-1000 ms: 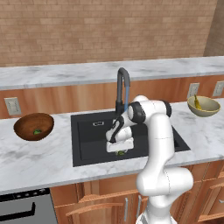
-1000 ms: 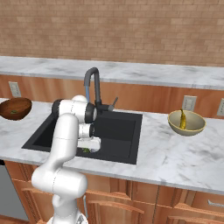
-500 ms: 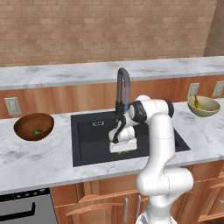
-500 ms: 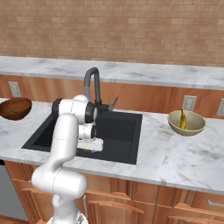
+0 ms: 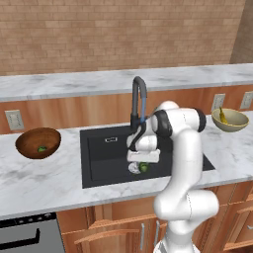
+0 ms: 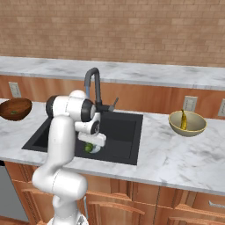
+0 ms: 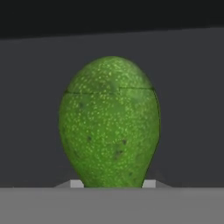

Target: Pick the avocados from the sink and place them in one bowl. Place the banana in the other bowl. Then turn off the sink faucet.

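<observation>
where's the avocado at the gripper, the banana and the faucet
avocado (image 7: 109,124): hand view, middle of its green speckled skin.
banana (image 6: 183,120): right base view, its yellow body inside the pale bowl.
faucet (image 5: 139,85): left base view, top of the arched spout.

White robot arm with dark joints

The arm has thick, smooth, rounded white links, dark bands at the joints, and a white boxy gripper.

Kitchen — sink, faucet, marble counter, wood cabinets.
</observation>
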